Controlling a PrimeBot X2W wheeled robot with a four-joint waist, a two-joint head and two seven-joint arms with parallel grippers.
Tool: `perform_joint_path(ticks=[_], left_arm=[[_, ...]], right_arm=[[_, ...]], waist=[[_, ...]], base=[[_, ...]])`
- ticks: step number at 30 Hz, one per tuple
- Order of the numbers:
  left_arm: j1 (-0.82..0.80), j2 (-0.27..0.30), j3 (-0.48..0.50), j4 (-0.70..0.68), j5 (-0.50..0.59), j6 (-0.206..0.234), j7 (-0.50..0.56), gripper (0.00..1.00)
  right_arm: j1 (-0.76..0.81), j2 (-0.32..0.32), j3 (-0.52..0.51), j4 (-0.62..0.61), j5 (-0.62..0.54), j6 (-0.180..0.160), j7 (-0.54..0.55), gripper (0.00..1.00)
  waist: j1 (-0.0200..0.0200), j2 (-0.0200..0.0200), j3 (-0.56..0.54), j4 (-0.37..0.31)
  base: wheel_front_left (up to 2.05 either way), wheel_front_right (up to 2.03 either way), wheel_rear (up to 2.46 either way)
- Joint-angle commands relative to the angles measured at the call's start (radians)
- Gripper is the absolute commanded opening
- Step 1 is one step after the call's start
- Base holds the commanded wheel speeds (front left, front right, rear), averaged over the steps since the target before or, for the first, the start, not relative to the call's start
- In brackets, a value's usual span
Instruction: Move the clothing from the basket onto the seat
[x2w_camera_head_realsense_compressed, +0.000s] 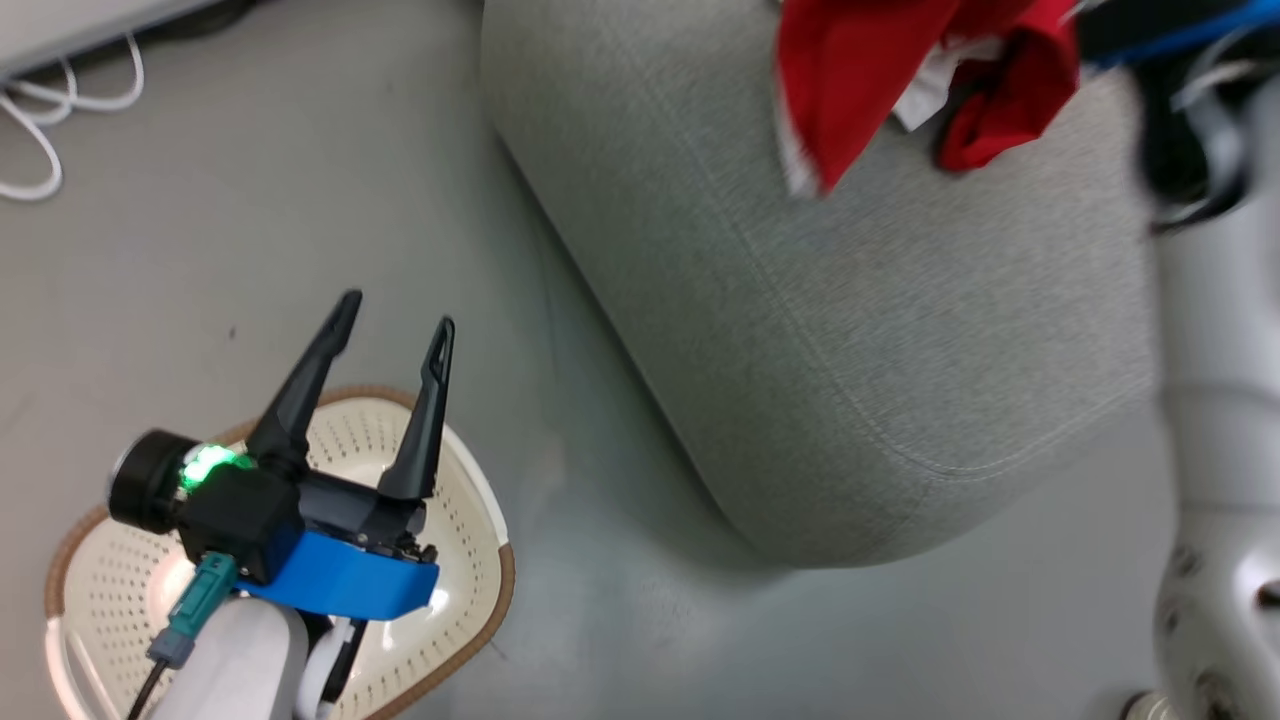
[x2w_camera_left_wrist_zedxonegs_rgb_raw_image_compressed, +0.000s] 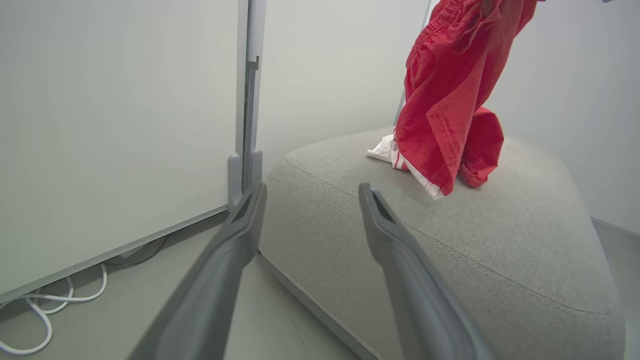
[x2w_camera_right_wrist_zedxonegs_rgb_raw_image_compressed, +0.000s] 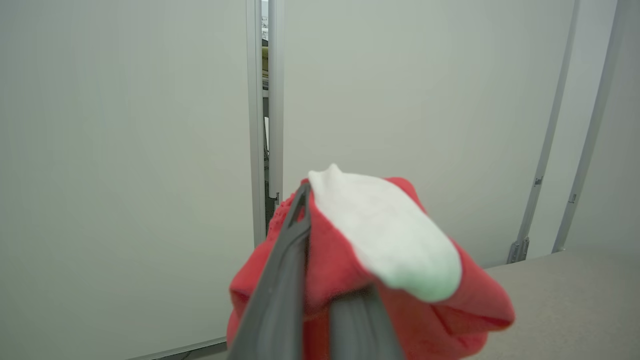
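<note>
Hanging pinched in the right gripper (x2w_camera_right_wrist_zedxonegs_rgb_raw_image_compressed: 320, 235), the red clothing (x2w_camera_left_wrist_zedxonegs_rgb_raw_image_compressed: 445, 110) touches the seat (x2w_camera_head_realsense_compressed: 850, 350). The left gripper (x2w_camera_head_realsense_compressed: 397, 310) is spread wide over the basket (x2w_camera_head_realsense_compressed: 120, 590), holding nothing.

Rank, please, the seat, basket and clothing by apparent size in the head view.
1. seat
2. basket, partly behind the left gripper
3. clothing, cut off at the top edge

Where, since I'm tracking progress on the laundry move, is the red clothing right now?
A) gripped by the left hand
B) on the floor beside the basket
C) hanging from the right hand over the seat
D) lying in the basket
C: the right hand is shut on the red clothing, which hangs down onto the seat; the left hand is open and holds nothing.
</note>
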Motion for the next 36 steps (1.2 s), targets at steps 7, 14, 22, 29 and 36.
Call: perform_joint_path(ticks=[7,14,22,29,36], left_arm=[[-0.082,0.050,-0.006,-0.128,0.025,-0.007,0.041,1.00],[-0.125,0.071,-0.007,-0.228,0.030,-0.007,0.059,1.00],[-0.140,0.081,-0.031,-0.272,0.034,-0.007,0.067,1.00],[-0.135,0.078,-0.029,-0.249,0.025,0.006,0.053,1.00],[-0.150,0.042,-0.049,-0.192,0.008,0.011,0.020,1.00]], right_arm=[[-0.198,-0.145,-0.232,0.008,-0.090,0.001,0.067,0.00],[-0.204,-0.222,-0.367,0.135,-0.161,0.000,0.058,0.00],[-0.139,-0.229,-0.453,0.319,-0.220,0.000,0.009,0.00],[-0.156,-0.228,-0.468,0.423,-0.243,0.001,-0.026,1.00],[-0.129,-0.254,-0.429,0.484,-0.281,0.000,-0.047,1.00]], waist=[[-0.0001,0.0000,0.196,0.088],[-0.0001,0.0000,0.295,0.127],[-0.0001,0.0000,0.333,0.153],[-0.0001,0.0000,0.312,0.169],[-0.0001,0.0000,0.246,0.203]], base=[[0.00,0.00,0.00],[0.00,0.00,0.00],[0.00,0.00,0.00],[0.00,0.00,0.00],[0.00,0.00,0.00]])
